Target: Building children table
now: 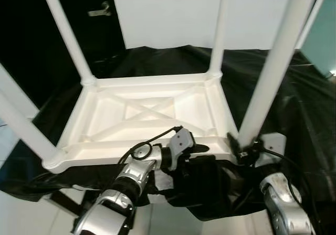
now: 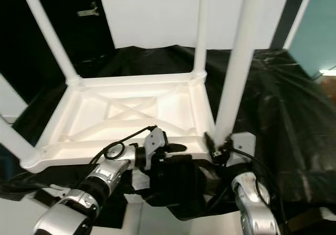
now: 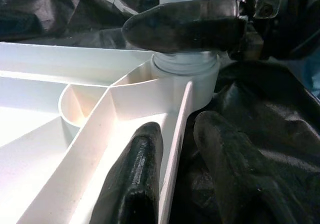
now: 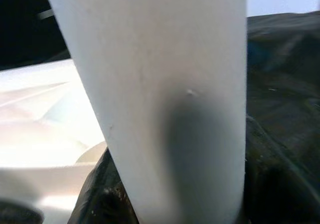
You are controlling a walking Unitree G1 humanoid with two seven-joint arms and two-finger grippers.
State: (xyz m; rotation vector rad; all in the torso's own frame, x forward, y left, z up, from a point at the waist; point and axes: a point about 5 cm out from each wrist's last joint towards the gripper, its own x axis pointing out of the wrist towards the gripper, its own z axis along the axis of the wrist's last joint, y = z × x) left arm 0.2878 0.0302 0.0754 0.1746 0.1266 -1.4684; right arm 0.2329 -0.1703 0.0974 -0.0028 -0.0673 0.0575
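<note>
A white children's table (image 1: 113,153) lies upside down on a black cloth, its legs pointing up. My left gripper (image 1: 202,150) reaches in from below at the near rim, close to the near right corner. In the left wrist view its fingers (image 3: 132,174) straddle the rim wall (image 3: 175,144), one inside and one outside. My right gripper (image 1: 242,150) sits at the foot of the near right leg (image 1: 273,67), and one of its fingers (image 3: 185,26) lies across the leg just above the socket (image 3: 187,68). That leg (image 4: 165,83) stands very close in the right wrist view.
The black cloth (image 1: 304,114) spreads around and under the table. A white panel (image 1: 173,14) stands behind it, with a dark door and handle (image 1: 100,10) at the back left. Other legs (image 1: 65,32) rise at the far and left corners. Pale floor (image 1: 21,214) shows at the near left.
</note>
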